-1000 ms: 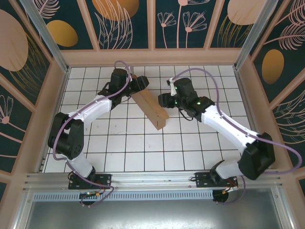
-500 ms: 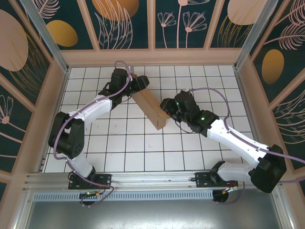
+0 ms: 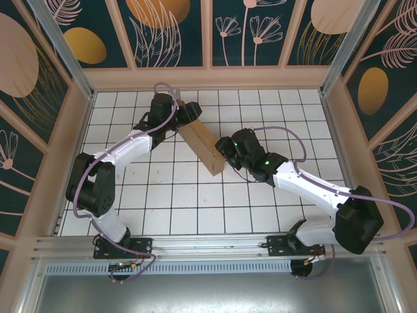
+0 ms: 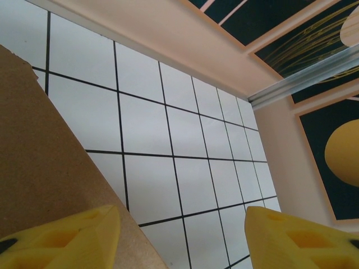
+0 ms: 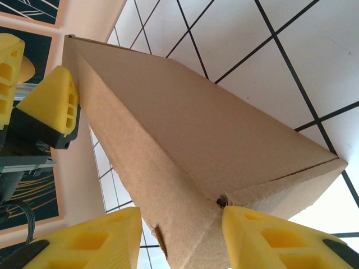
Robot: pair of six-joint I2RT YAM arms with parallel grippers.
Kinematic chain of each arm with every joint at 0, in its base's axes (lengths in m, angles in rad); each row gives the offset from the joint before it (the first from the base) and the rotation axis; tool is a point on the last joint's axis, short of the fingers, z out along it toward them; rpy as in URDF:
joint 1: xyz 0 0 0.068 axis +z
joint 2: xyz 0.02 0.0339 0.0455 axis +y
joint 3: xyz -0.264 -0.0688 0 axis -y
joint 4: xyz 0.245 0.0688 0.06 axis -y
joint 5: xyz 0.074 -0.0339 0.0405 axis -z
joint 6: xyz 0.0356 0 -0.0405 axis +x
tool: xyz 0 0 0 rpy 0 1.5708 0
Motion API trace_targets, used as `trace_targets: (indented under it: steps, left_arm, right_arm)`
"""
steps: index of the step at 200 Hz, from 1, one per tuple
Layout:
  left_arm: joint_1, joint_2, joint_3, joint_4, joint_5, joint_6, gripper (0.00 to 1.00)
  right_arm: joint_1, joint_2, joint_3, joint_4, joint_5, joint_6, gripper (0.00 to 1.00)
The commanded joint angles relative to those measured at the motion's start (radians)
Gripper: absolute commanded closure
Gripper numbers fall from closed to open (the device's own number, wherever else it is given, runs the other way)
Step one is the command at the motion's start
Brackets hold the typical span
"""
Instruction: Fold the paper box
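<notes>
At mid-table, running diagonally across the white tiled floor, I find the paper box. It is a long, narrow form of plain brown cardboard, matte and unprinted. From the right wrist view its faces meet along sharp creases, and the near corner shows a small ragged notch where the folds converge. The cut edges look raw and slightly fibrous.

The right gripper is at the box's near end. Its moulded yellow fingers, ribbed with hollow pockets, stand either side of that end. One touches the notched corner and the other sits just beside the opposite face. I cannot tell whether they are pressing it firmly.

The left gripper is at the far end. Its fingers are well apart with bare tile between them, and only one lies against the cardboard.

Black grid lines divide the glossy tiles, and a peach-coloured frame borders them.
</notes>
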Motion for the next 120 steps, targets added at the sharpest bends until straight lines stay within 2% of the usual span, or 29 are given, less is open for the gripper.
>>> trace_targets:
  steps: [1,53,95,120]
  left_arm:
    - [-0.004,0.015,-0.063,-0.119,0.001,-0.045,0.39]
    - [-0.004,-0.061,-0.112,-0.173,-0.038,-0.12,0.36]
    - [-0.005,-0.151,-0.213,-0.18,-0.091,-0.227,0.35]
    - [-0.012,-0.21,-0.274,-0.173,-0.119,-0.314,0.35]
  right_arm:
    - [-0.029,0.057,0.023,-0.014,0.023,-0.029,0.56]
    - [-0.163,0.14,0.111,-0.063,0.016,-0.203,0.54]
    - [-0.189,0.236,0.208,-0.062,0.014,-0.354,0.55]
    - [-0.209,0.291,0.245,-0.038,-0.03,-0.421,0.54]
